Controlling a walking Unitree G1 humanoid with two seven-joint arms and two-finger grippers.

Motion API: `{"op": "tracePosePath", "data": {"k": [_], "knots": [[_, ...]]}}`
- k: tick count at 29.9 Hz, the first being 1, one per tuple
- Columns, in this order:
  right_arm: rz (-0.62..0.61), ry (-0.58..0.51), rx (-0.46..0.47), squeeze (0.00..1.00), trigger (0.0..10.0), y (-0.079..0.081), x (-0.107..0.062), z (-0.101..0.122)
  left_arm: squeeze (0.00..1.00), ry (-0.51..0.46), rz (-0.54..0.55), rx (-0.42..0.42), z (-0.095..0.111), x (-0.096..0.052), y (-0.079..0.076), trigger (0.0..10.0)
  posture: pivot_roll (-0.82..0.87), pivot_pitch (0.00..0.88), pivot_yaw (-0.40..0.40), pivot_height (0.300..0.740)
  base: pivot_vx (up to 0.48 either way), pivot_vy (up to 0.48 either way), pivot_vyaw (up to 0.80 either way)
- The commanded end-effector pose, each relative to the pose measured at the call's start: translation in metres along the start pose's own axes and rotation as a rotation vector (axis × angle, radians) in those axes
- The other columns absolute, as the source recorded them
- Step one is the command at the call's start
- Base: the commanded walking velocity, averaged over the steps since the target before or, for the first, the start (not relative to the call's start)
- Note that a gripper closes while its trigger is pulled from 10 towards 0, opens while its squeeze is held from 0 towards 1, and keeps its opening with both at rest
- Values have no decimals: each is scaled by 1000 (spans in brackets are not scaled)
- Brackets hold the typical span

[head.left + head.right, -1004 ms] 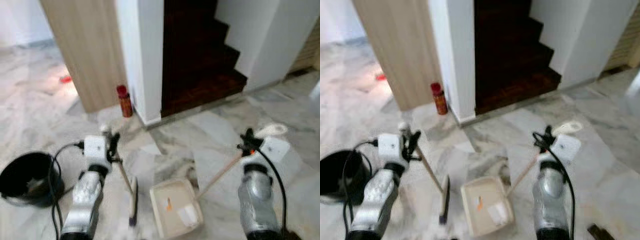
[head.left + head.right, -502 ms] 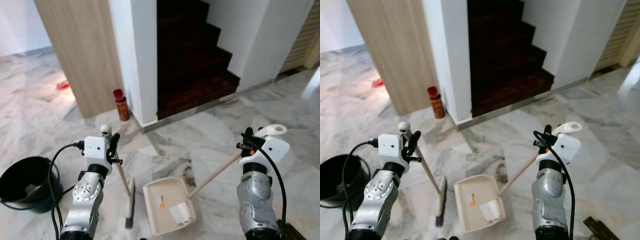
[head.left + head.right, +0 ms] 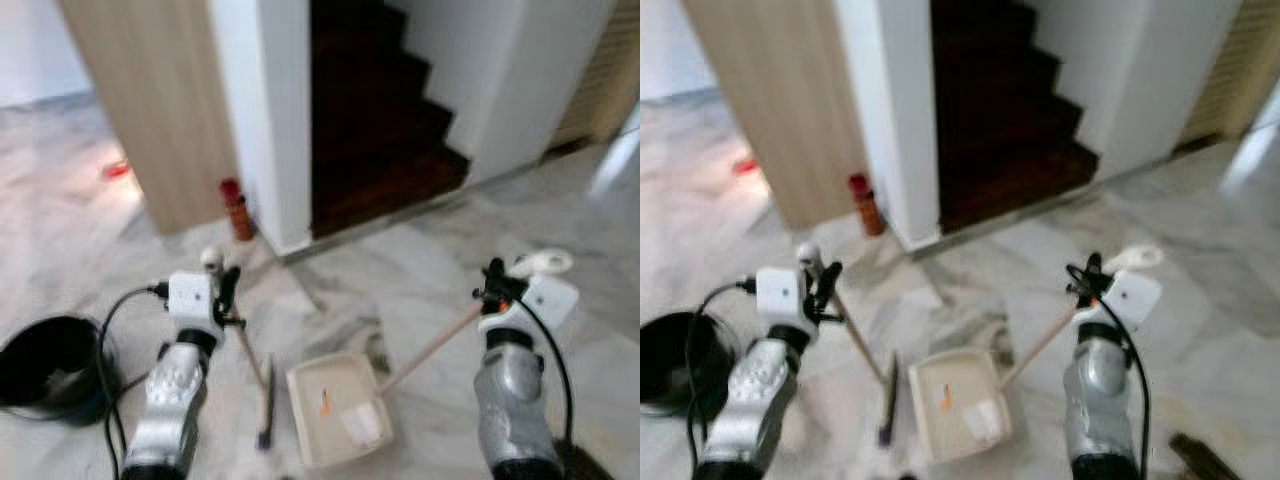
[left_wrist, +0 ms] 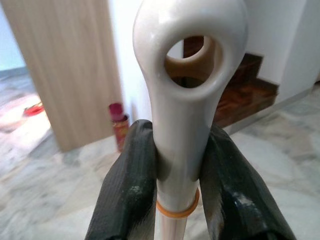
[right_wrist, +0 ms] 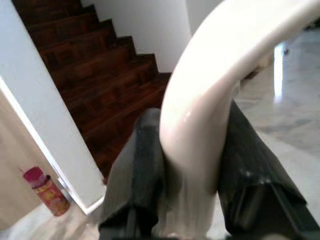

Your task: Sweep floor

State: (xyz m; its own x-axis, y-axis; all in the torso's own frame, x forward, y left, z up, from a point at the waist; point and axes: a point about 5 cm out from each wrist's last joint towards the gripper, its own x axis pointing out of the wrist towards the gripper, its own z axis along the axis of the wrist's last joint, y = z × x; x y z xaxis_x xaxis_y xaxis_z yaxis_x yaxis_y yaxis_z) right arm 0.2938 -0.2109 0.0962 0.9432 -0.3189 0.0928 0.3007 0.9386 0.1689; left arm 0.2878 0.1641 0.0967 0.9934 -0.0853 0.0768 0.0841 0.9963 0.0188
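The cream, long-handled broom (image 3: 262, 385) was held near the top of its handle by the left gripper (image 4: 175, 165), whose two black fingers (image 4: 131, 185) were closed tight against the shaft just above an orange ring. From that grip the handle sloped down and to the robot's right, so the dark bristle head rested on the pale marble floor (image 3: 420, 260) below and inboard of the left gripper.

The cream rectangular dustpan (image 3: 335, 410) lay flat on the floor just beside the broom head, on its right, a narrow strip of floor seeming to part them. A small orange scrap and a pale crumpled piece were seen inside the tray. Its wooden handle rose up and to the right to the right gripper (image 5: 192, 160), whose fingers were clamped on the curved cream grip.

The coming sweep was judged to turn on this: the broom head lay to the left of the pan and roughly parallel to its long side, so a stroke toward the robot's right would carry debris to the pan. A black bucket (image 3: 45, 365) stood well apart on the far left.
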Motion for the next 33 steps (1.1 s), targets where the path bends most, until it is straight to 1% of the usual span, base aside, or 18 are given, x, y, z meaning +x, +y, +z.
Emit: {"op": "tracePosePath", "data": {"k": [1, 18, 20, 22, 24, 33], "knots": [[18, -34, 32, 0, 10000, 8, 2, 7, 0, -49, 6, 28, 13, 5, 5, 10000, -4, 0, 42, 740, 0, 247, 0], [21, -34, 23, 0, 10000, 8, 2, 7, 0, -47, 5, 25, 13, 5, 5, 10000, 1, 0, 42, 740, 0, 246, 28], [23, -35, 26, 0, 10000, 8, 2, 7, 0, -47, 5, 25, 13, 5, 5, 10000, 1, 0, 42, 740, 0, 244, 581], [17, -31, 49, 0, 10000, 9, 2, 6, 0, -47, 5, 25, 13, 6, 5, 10000, 4, 0, 43, 740, 0, 251, 0], [15, -28, 49, 0, 10000, 9, 2, 5, 0, -45, 4, 25, 13, 6, 5, 10000, 4, 0, 43, 740, 0, 262, 0], [15, -26, 35, 0, 10000, 9, 1, 5, 0, -43, 1, 23, 13, 6, 4, 10000, 5, 0, 44, 740, 0, 480, 0]]}}
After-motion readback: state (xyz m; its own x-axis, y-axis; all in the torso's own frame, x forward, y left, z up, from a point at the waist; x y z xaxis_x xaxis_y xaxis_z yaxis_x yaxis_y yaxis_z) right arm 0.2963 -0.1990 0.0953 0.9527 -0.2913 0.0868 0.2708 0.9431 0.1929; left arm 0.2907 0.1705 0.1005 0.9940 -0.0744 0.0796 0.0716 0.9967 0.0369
